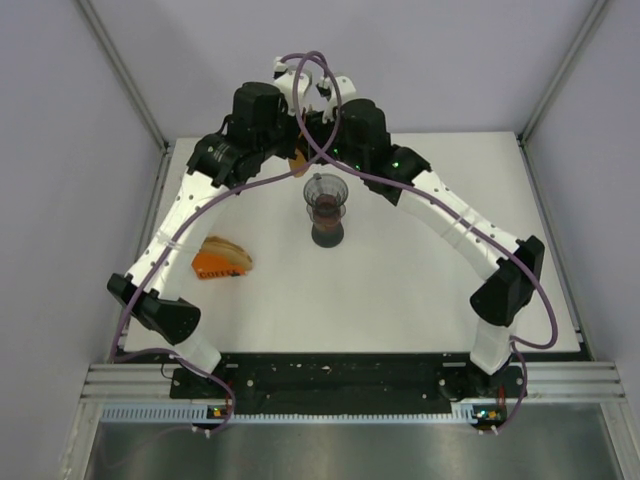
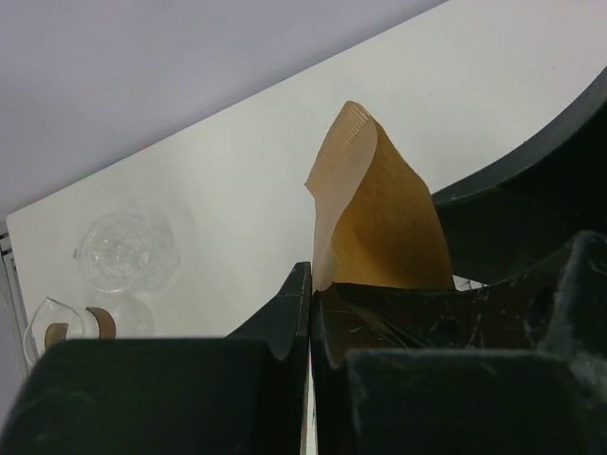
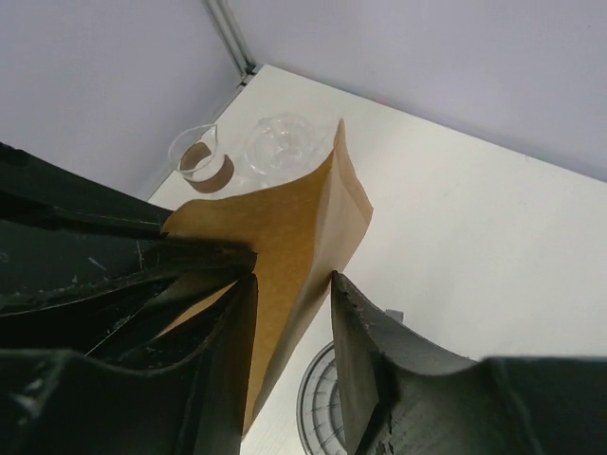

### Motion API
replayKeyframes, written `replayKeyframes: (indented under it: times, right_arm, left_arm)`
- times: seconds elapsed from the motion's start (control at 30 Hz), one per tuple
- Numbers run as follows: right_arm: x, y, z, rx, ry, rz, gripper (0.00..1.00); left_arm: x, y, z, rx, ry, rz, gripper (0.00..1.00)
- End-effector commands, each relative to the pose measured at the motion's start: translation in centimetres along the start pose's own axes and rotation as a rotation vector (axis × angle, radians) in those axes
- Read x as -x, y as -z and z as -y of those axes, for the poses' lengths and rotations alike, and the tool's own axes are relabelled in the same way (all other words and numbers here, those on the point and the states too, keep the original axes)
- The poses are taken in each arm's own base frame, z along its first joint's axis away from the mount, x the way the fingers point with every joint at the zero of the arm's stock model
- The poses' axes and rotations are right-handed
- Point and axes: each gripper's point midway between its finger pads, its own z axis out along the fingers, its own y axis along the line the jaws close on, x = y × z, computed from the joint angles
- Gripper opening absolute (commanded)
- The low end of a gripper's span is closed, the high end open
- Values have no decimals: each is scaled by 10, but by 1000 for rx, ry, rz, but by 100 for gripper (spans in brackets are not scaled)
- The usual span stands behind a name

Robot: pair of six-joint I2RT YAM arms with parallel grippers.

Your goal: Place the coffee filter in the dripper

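Broadly, the white bench (image 1: 400,290) takes up most of the cell. Both arms rise from its near edge and meet over its far middle, the left arm (image 1: 170,240) bowing out on one side and the right arm (image 1: 460,225) on the other. Near the centre stands the dripper (image 1: 325,190), seated on a dark carafe (image 1: 327,230). An orange packet (image 1: 222,262) lies well to its left. The brown coffee filter (image 2: 379,218) is held in the air between the two wrists, not in the dripper. The left jaws are pressed together on its lower edge. The right jaws stand spread with the paper between them; whether they touch it I cannot tell. By the bench's far edge sit a clear ribbed glass cone (image 2: 123,248) and, beside it, a small glass beaker (image 2: 66,322).
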Motion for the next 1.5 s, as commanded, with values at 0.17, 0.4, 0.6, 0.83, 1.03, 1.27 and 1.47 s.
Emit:
replayKeyframes:
  times: [0.17,0.4,0.6,0.83,1.03,1.27,1.47]
  right_arm:
    - [32,1,40,-180,7,105,0]
    - [29,20,71,-268,27,100,0]
    - [25,20,64,-222,55,77,0]
    - [15,20,28,-6,98,17,22]
    - [4,38,31,-20,100,-55,14]
    - [-13,58,52,-122,109,-132,16]
    - [-33,58,63,-123,90,-187,35]
  left_arm:
    - [9,8,-12,59,-52,29,0]
    - [8,8,-33,168,-73,39,0]
    - [7,8,-33,168,-73,38,0]
    - [-4,11,4,-39,-72,7,0]
    - [-16,11,23,-141,-33,-40,0]
    - [-32,-4,46,-239,82,-108,0]
    - [-49,-19,55,-271,145,-175,0]
